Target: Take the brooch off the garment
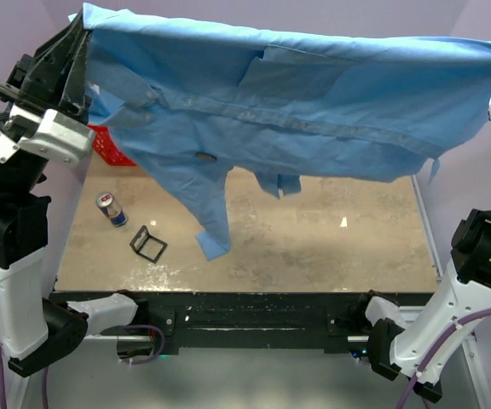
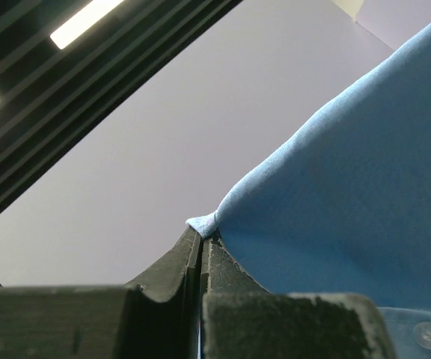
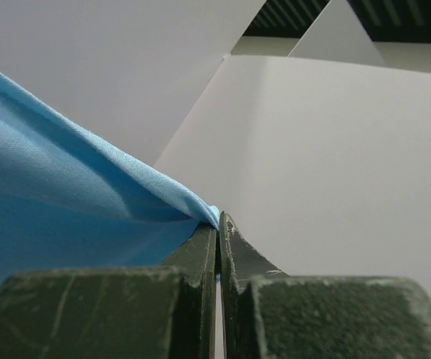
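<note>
While the light blue shirt [image 1: 314, 94] hangs spread above the worktop [image 1: 331, 239] in the top view, the dark brooch [image 1: 204, 157] sits on its drooping left-centre portion. A drink can [image 1: 112, 209] and a black square frame [image 1: 148, 243] rest below. Left wrist view: the left claw [image 2: 203, 235] is clenched on a shirt fold. Right wrist view: the right claw [image 3: 218, 221] is clenched on the shirt edge.
</note>
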